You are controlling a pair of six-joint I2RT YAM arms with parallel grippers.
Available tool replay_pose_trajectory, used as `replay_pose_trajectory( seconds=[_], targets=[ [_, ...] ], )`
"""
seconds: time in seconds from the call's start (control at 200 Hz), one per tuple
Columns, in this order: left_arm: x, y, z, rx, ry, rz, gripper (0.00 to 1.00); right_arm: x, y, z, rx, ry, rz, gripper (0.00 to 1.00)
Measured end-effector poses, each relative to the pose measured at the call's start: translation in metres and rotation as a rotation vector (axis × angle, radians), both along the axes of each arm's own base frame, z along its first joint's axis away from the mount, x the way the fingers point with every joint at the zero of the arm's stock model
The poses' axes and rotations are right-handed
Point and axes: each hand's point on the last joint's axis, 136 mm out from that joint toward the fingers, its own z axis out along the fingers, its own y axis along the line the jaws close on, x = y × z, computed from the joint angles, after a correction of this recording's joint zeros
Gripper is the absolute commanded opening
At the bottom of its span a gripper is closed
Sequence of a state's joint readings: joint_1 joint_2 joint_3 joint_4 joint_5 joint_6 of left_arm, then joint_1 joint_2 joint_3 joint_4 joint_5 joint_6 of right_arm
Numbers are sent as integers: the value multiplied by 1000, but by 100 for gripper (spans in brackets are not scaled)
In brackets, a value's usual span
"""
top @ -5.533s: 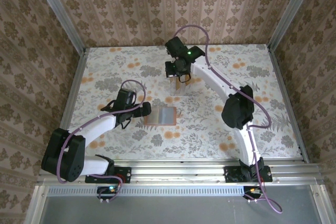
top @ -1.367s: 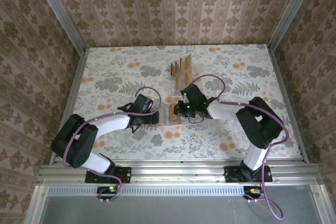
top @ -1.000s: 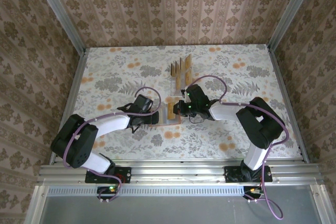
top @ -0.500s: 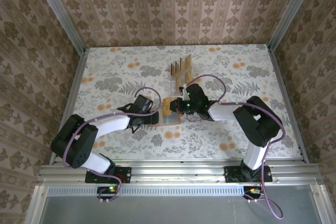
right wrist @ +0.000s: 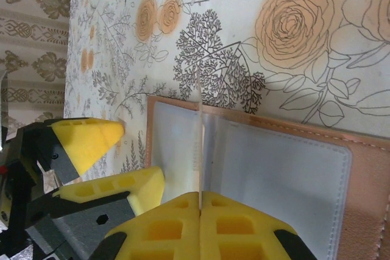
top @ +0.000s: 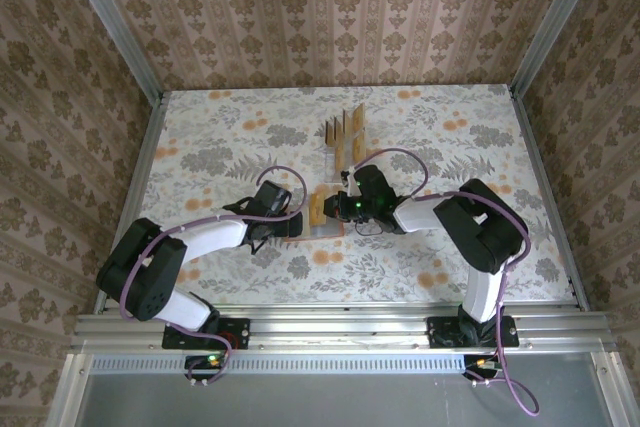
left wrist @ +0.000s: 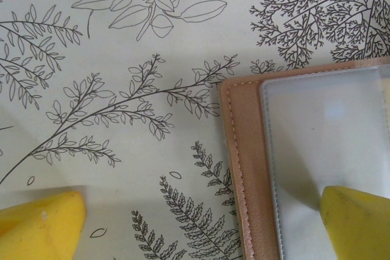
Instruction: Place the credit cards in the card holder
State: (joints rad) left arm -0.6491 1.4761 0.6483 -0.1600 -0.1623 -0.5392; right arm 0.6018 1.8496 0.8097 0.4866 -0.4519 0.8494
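1. Right now my right pincer is closed tight on one card. I hold it by its near end, and it stands on edge straight out from my fingertips.
2. Just beyond those fingertips the open wallet lies flat on the table. The card's far edge is over the fold between its two clear pockets.
3. My left pincer is spread as wide as it goes and holds nothing. One finger sits over the wallet's left pocket and seems to rest on it; the other is off the wallet, above bare table.
4. I judge the card light, thin, stiff and slick, so it is best gripped flat across one end, leaving most of its length free to slide in.
5. The wallet looks soft and light, and I expect it to skid unless pinned near its outer edge.
6. Beyond my right pincer, the other cards stand upright.
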Motion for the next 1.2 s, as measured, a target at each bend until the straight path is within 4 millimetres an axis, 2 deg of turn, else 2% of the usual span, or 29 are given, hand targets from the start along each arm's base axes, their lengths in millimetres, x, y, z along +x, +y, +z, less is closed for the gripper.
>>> replay_pose_trajectory(
  seconds=[0.91,1.2],
  targets=[
    [-1,1,0,5,2,1,100,-19,0,-16,40,26,42,0],
    [-1,2,0,6,3,1,100,-24,4,-14,53,22,63,0]
  ],
)
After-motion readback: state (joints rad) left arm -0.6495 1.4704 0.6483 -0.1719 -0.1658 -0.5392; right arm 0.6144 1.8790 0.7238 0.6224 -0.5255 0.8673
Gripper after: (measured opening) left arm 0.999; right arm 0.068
